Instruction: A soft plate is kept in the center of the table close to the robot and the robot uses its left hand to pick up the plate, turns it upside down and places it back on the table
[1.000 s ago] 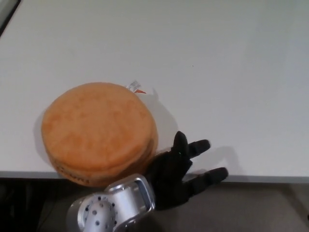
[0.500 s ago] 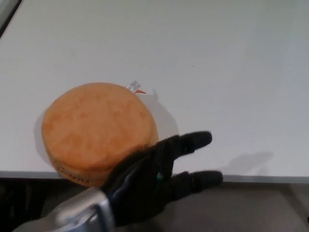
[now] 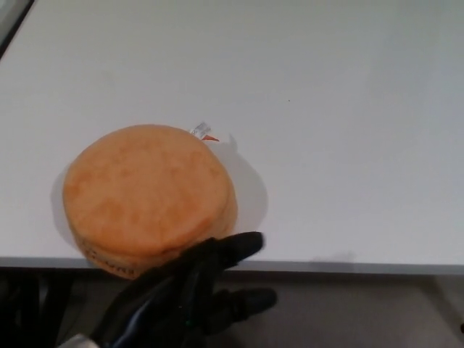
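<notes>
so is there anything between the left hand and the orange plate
Nothing. In the head view the left hand sits at the table's near edge with its upper finger right at the soft orange plate, no object between them. Whether they touch is unclear.

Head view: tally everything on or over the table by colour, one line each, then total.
Orange: 1, the soft plate
Black: 1, the left hand
White with a red mark: 1, the plate's small tag
Total: 3

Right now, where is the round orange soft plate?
In the head view, the round orange soft plate lies left of centre at the white table's near edge, just beyond the left hand.
</notes>
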